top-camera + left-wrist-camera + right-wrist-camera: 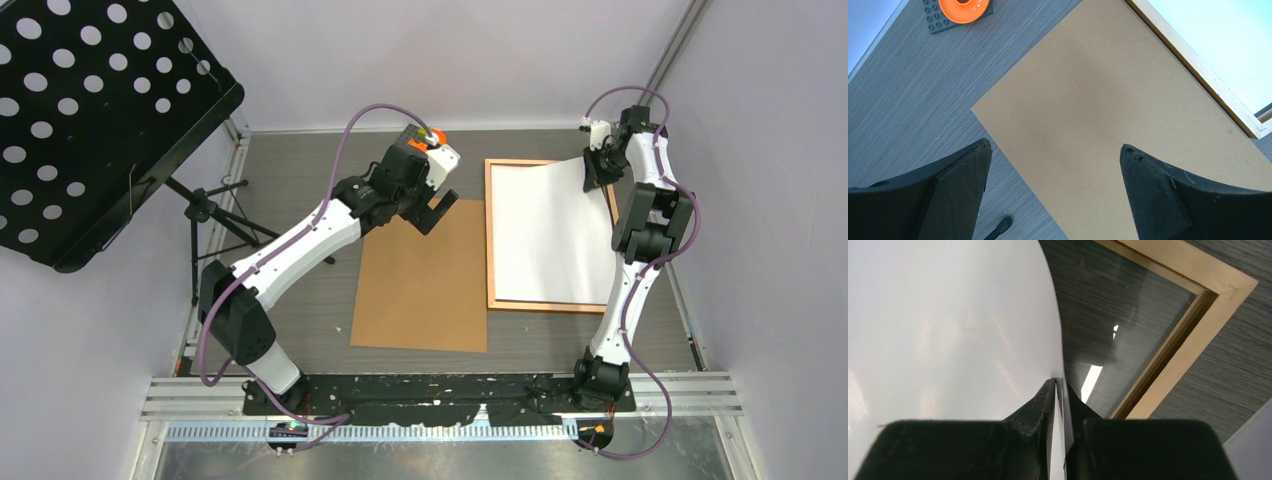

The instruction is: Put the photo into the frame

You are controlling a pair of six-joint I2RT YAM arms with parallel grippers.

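The photo lies white side up inside the light wooden frame at the right of the table, its far right corner lifted and curled. My right gripper is shut on that raised corner. The right wrist view shows the white sheet pinched between the fingers of the right gripper, above the frame's corner. My left gripper hangs open over the far edge of the brown backing board. In the left wrist view the left gripper holds nothing, and the frame's edge runs at the upper right.
A clear pane shows inside the frame under the lifted corner. An orange ring on a dark studded plate sits beyond the board. A black perforated music stand stands at the far left. Walls close off both sides.
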